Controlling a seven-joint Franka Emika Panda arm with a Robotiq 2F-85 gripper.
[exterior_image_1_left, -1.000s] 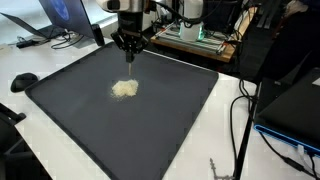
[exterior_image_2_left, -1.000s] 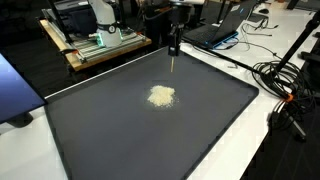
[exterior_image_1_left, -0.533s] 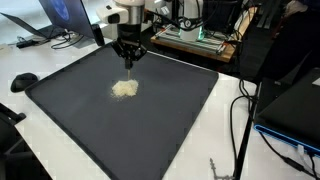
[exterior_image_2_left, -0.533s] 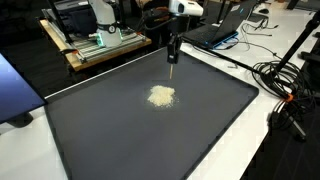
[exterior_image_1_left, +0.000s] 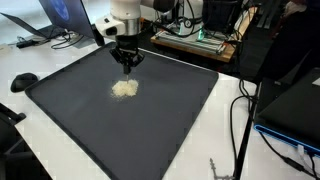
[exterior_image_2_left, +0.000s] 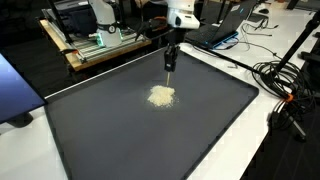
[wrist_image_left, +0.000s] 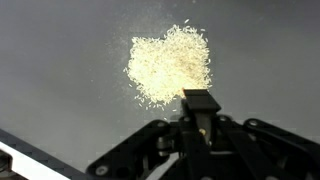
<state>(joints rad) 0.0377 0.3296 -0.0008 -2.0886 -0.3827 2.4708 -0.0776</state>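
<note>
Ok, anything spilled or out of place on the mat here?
Yes: a small heap of pale grains lies loose on the dark mat, with no dish under it and stray grains scattered round its edge. The claw hangs shut just beside it.

We watch the black mat (exterior_image_1_left: 160, 130) from two raised exterior cameras, both at middle distance and angled down toward the arm (exterior_image_1_left: 127, 20), which stands at 12 o'clock in both exterior views. They share most of the mat and the grain pile (exterior_image_2_left: 161, 96). Our wrist camera looks steeply down from close, with the gripper (wrist_image_left: 200, 100) at 6 o'clock and the pile at 12.
</note>
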